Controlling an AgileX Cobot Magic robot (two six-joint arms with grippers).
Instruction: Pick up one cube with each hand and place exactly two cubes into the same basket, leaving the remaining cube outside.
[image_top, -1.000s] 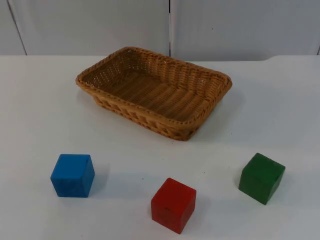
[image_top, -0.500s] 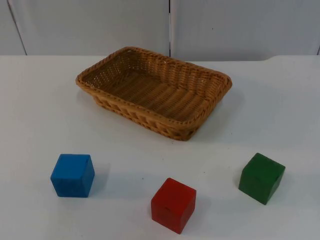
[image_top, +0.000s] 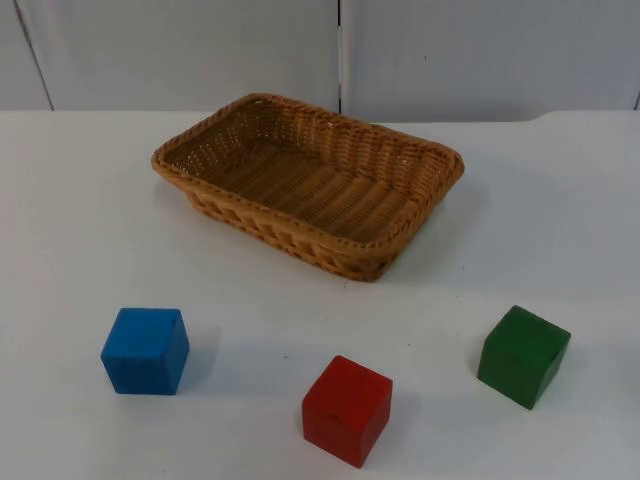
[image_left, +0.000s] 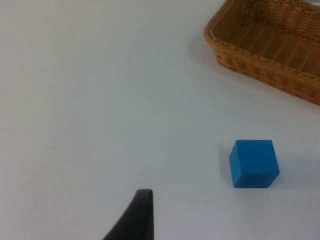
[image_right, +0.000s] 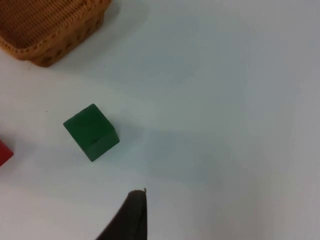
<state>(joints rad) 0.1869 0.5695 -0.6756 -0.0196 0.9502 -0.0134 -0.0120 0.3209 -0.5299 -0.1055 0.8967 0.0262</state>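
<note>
While nothing is gripped yet: basket empty, three cubes apart on desk.
Left tool: near blue cube, open.
Right tool: near green cube, open.
Risk: angled green cube may twist; red cube must stay out.

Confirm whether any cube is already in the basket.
No: the basket holds nothing; the blue cube, red cube and green cube sit outside it.

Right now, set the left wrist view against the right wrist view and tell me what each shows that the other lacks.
Left wrist view alone: the blue cube, standing apart from the basket, and the left gripper's fingertip. Right wrist view alone: the green cube, an edge of the red cube, and the right gripper's fingertip. Both: the wicker basket and the white table.
</note>
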